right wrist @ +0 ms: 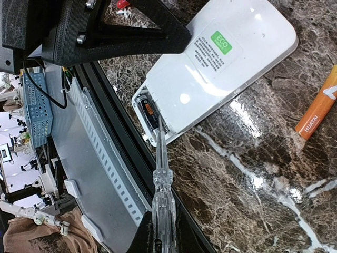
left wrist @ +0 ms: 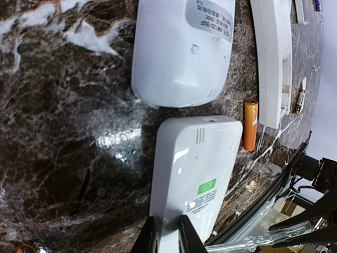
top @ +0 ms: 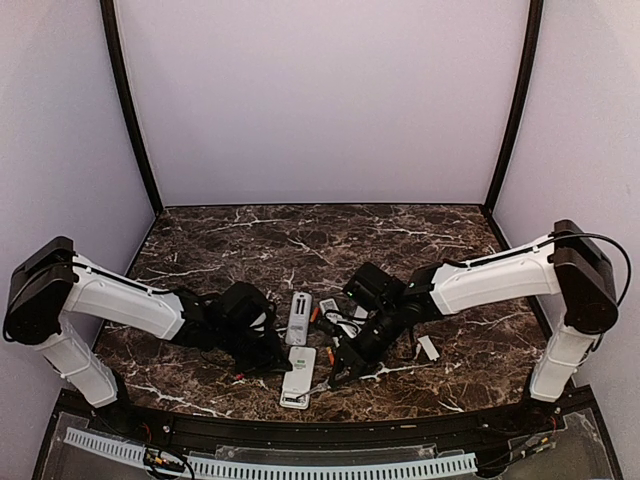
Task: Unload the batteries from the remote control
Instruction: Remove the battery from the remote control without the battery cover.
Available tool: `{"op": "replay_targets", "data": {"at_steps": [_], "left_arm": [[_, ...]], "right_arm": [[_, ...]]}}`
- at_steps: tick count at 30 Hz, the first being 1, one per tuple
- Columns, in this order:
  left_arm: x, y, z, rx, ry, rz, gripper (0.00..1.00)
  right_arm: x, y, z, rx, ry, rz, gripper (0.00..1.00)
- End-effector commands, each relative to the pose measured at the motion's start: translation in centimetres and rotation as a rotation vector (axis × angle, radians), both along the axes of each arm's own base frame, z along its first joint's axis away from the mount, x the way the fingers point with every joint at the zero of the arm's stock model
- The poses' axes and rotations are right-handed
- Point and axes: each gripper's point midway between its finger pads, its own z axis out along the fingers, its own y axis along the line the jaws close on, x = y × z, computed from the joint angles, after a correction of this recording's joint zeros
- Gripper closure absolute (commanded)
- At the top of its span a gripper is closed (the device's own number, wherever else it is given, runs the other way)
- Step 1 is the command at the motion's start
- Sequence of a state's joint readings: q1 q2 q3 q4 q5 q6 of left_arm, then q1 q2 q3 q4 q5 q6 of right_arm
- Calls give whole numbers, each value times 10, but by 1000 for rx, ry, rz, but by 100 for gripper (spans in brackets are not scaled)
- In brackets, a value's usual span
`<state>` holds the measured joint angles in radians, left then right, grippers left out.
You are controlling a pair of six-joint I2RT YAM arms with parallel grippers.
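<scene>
Starting with the top external view, both arms converge on the white remote control (top: 297,377), which lies lengthwise near the front edge of the marble table (top: 420,240). The left gripper (top: 262,352) sits just left of it, the right gripper (top: 335,375) just right, and a second remote (top: 298,318) lies just beyond. In the left wrist view, the left fingertips (left wrist: 190,240) stand narrowly apart over the near end of the remote control. Whether they pinch anything cannot be determined, and the battery bay is hidden here. One loose battery (left wrist: 250,125) lies beside the casing, parallel to it. In the right wrist view, the right gripper (right wrist: 159,238) is clamped on a clear tool (right wrist: 160,179) whose tip meets the open bay. The seated battery (right wrist: 149,113) lies directly ahead of the tip, roughly in line with the shaft, so the right arm is judged better placed for prying. The glossy surface may let a freed cell roll. The front rail (right wrist: 105,87) and the overhanging left gripper leave little working room.
</scene>
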<state>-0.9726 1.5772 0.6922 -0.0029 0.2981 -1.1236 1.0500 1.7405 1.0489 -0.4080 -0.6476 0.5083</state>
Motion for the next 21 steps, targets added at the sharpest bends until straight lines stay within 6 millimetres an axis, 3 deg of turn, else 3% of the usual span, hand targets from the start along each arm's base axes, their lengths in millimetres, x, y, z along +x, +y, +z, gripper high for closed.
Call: {"op": "replay_targets", "data": {"at_steps": [1,13,21], "left_arm": [[-9,-15,-4,-32,18,-67,86],[-11,-17,-7,-33,38,-70,89],[-12,-16,-7,-31,42,-67,90]], "right_arm": [[1,7,4,58,45,32,100],[-1,12,0,142,186,36,100],[5,5,-1,88,128,14,100]]}}
